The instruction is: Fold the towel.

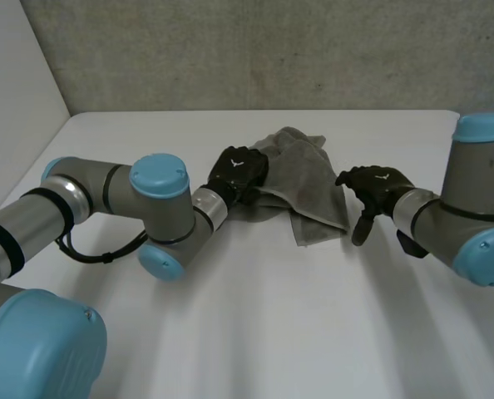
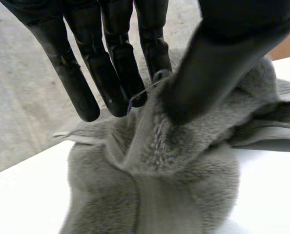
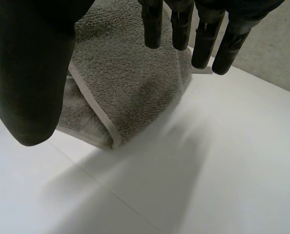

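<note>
Left hand: We see the left hand on the near-left part of the towel. In its wrist view the thumb and a fingertip pinch a raised ridge of the cloth, and the other fingers reach straight past it.
Towel: It lies rumpled and partly doubled over on the white table, between the two hands. It touches the left hand and stops just short of the right.
Handling: We judge it light, soft and limp. The thick pile should give a sure grip, but the cloth will sag and bunch wherever it is not supported.
Where to hold: We would take it at the flat hemmed edge or a corner. The nearest corner lies just beside the right thumb.
Right hand: The right hand hangs just beside the towel's right edge. Its fingers are relaxed and spread from the thumb, and it holds nothing.
</note>
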Controlling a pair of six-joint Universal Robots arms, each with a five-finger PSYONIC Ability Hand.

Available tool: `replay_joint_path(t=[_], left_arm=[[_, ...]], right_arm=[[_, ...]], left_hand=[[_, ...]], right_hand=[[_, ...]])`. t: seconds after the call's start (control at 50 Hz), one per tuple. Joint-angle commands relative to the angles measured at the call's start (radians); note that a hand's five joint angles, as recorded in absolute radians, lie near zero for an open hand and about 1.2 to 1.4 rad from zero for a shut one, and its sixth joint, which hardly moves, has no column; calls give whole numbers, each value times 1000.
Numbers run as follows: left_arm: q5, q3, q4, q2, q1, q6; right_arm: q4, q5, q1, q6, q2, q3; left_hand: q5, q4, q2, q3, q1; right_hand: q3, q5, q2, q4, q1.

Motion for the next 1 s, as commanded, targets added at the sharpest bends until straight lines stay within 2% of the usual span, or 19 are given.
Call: replay_joint_path(t=[0.02,0.16,0.32,0.36,0.38,0.4,0.42,0.46,0.54,0.58,0.64,0.68,0.7,0.74,0.76,0.8,0.92,1.0], left_arm=[[-68,-15,-1,47,-6,12],[-67,-75,-10,127,-6,11],[-69,-216,-7,264,-5,4],[-70,-263,-9,316,-2,0],[-70,-263,-9,316,-2,0],[-69,-286,-9,342,1,1],[-69,-286,-9,342,1,1],[-70,-317,-10,389,6,3],[-76,-334,-10,431,14,6],[-81,-337,-13,452,20,8],[-85,-334,-19,497,47,9],[-85,-323,-24,558,76,8],[-85,-323,-24,558,77,8],[-84,-302,-23,633,96,8],[-84,-302,-23,633,97,8],[-85,-289,-21,667,103,6],[-79,-269,-18,814,123,4],[-73,-305,-21,862,146,6]], right_arm=[[-92,19,46,100,81,-42],[-103,64,95,147,187,-151],[-101,165,115,141,299,-294],[-98,181,123,146,334,-346],[-98,181,123,146,334,-346],[-95,184,124,150,339,-361],[-95,184,124,150,339,-362],[-92,184,124,150,308,-362],[-91,181,115,150,216,-351],[-83,165,111,137,89,-325],[-75,156,111,135,21,-313],[-54,103,105,124,-113,-312],[-54,102,105,124,-114,-313],[-11,18,89,106,-230,-335],[-11,18,89,106,-230,-336],[35,-63,69,97,-317,-409],[159,-129,43,97,-355,-559],[317,-148,25,84,-277,-708]], left_hand=[[289,277,283,288,303],[290,277,283,288,303],[290,277,283,288,303],[290,277,283,288,303],[290,277,283,288,303],[290,277,283,288,303],[290,277,283,288,303],[290,277,283,288,303],[290,277,283,288,303],[290,277,283,288,303],[290,277,283,288,303],[290,277,283,288,303],[290,277,283,288,303],[290,277,283,288,303],[290,277,283,288,303],[290,277,283,288,303],[290,277,283,288,303],[290,277,283,288,303]], right_hand=[[-57,-58,-80,-66,-68],[-17,-19,-41,-27,-28],[232,231,209,223,221],[579,578,556,570,568],[581,580,558,572,571],[776,775,753,767,765],[778,777,755,769,767],[1152,1151,1129,1143,1141],[1165,1163,1141,1155,1154],[1165,1163,1141,1155,1154],[1165,1163,1141,1155,1154],[1165,1163,1141,1155,1154],[1165,1163,1141,1155,1154],[1165,1163,1141,1155,1154],[1165,1163,1141,1155,1154],[1165,1163,1141,1155,1154],[1165,1163,1141,1155,1154],[1165,1163,1141,1155,1154]])
